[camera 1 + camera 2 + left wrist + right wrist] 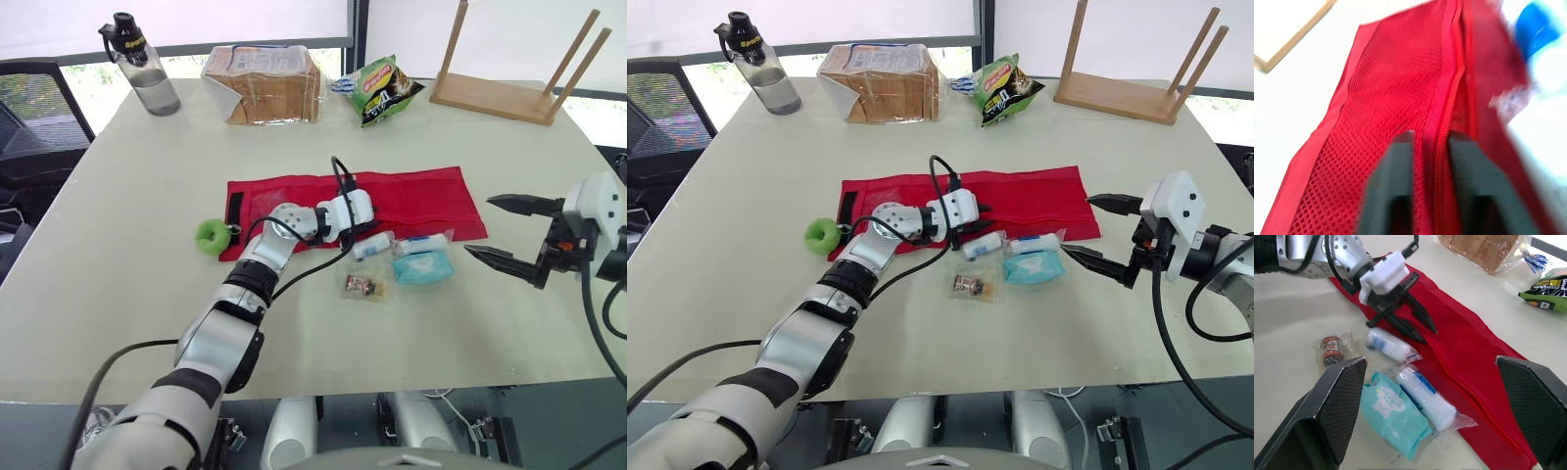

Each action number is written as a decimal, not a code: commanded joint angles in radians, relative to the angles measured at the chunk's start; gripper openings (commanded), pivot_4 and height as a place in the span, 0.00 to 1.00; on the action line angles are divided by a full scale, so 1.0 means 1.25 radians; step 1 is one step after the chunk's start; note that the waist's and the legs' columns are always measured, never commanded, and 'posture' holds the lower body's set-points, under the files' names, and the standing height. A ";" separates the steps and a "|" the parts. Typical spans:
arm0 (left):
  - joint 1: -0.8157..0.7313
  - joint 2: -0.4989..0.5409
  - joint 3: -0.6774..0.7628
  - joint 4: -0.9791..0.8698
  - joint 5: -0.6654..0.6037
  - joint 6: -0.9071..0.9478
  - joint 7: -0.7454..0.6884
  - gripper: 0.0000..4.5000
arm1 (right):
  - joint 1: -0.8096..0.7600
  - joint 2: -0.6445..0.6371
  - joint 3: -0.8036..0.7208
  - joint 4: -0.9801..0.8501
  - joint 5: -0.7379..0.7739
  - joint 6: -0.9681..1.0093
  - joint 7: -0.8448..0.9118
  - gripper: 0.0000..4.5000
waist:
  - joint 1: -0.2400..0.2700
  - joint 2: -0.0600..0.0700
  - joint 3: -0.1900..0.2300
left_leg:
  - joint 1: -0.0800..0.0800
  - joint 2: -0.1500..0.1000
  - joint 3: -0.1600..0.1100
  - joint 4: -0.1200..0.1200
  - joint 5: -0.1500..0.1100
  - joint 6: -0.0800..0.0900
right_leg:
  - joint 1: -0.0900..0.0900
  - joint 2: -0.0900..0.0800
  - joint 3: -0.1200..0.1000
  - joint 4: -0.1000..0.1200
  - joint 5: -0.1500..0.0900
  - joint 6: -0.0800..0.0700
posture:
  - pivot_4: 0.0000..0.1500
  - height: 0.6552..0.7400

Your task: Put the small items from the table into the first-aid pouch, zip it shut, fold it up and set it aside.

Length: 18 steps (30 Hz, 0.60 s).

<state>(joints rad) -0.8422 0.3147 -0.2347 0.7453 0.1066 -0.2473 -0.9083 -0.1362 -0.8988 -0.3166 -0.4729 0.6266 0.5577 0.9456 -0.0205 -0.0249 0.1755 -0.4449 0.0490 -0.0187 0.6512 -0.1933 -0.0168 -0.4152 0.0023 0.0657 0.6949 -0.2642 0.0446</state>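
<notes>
Across the middle of the tabletop [127,196] the red first-aid pouch [421,201] lies flat and unfolded, its mesh side up and its zip running lengthways. At its near edge, about halfway along, the left claw [1428,334] reaches down onto the fabric. In the left wrist view its two black fingers [1388,191] are drawn in on a narrow ridge of red cloth right beside the zip. A green ball [211,236] sits at the pouch's left end, touching it. Just in front of the pouch, on the bare surface, lie the small items: a wrapped gauze roll [370,246] next to the left claw, a second wrapped roll [423,242] to its right against the pouch's edge, a teal wipes packet [423,266] touching that second roll, and a small brown item in a clear bag [362,286] nearest the robot. Off to the right of them the right claw [479,225] hovers above the tabletop, spread wide and holding nothing. Along the far edge stand a water bottle [147,73], a bagged loaf of bread [265,83], a green snack bag [385,88] and a wooden rack [500,93].
</notes>
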 commanded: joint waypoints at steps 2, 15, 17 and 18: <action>0.050 0.065 0.065 -0.171 -0.085 0.211 -0.051 0.69 | 0.001 -0.005 -0.017 -0.009 -0.002 -0.024 0.005 1.00 | 0.000 0.000 0.000 | 0.000 0.000 0.000 0.000 0.000 0.000 | 0.000 0.000 0.000 0.000 0.000 0.000 | 1.00 1.00; 0.322 0.328 0.123 -0.482 -0.069 0.284 -0.037 0.69 | -0.012 0.002 0.001 -0.009 0.006 -0.031 0.008 1.00 | 0.009 0.000 0.000 | 0.003 0.000 -0.001 0.000 0.000 0.000 | 0.003 -0.001 -0.001 -0.001 0.000 0.000 | 1.00 1.00; 0.296 0.330 0.119 -0.420 -0.033 0.230 0.007 0.69 | -0.016 0.001 0.005 -0.007 0.006 -0.029 0.008 1.00 | 0.009 0.000 0.000 | 0.003 0.000 -0.001 0.000 0.000 0.000 | 0.003 -0.001 -0.001 -0.001 0.000 0.000 | 1.00 1.00; 0.275 0.327 0.117 -0.381 -0.021 0.213 0.025 0.69 | -0.019 0.001 0.008 -0.007 0.006 -0.028 0.007 1.00 | 0.011 0.000 0.000 | 0.003 0.000 -0.001 0.000 0.000 0.000 | 0.003 -0.001 -0.001 -0.001 0.000 0.000 | 1.00 1.00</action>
<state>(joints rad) -0.4633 0.7117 -0.1015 0.2225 0.0401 0.0627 -0.9332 -0.1462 -0.8968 -0.2907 -0.4646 0.6241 0.5392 0.9529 -0.0072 -0.0244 0.1755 -0.4415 0.0486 -0.0199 0.6513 -0.1933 -0.0168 -0.4109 0.0007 0.0638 0.6942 -0.2646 0.0444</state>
